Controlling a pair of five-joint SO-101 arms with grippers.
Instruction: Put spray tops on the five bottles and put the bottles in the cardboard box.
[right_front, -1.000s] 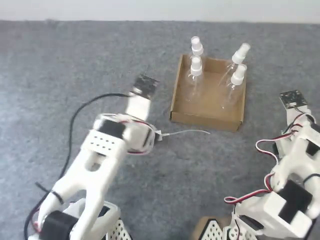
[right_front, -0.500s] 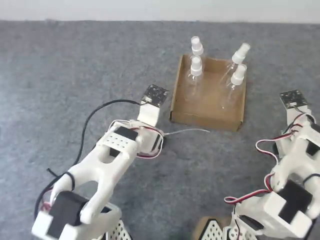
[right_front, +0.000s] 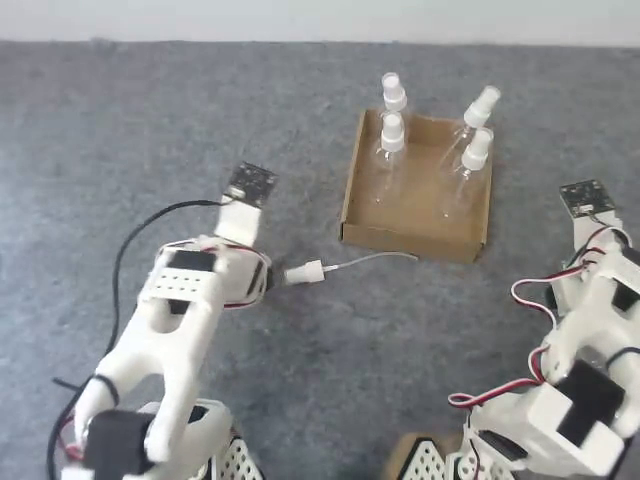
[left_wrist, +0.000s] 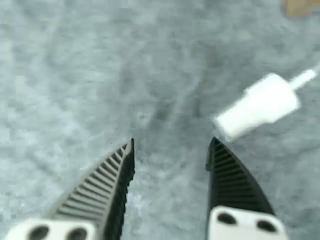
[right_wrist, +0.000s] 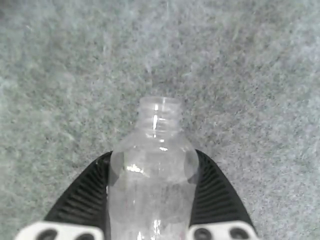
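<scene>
Left gripper is hanging a little over half open over the grey tabletop, gripping nothing. The loose spray top is lying on its side just past one fingertip, outside the jaws, near the tabletop's middle. Right gripper is clamping an uncapped clear bottle by its shoulders, while four capped bottles are standing in the cardboard box toward the far edge.

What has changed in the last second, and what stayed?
The left hand swung toward the cardboard box, then back away; it is open beside the spray top. The spray top, the four capped bottles and the right hand shut on its bottle stayed put.
</scene>
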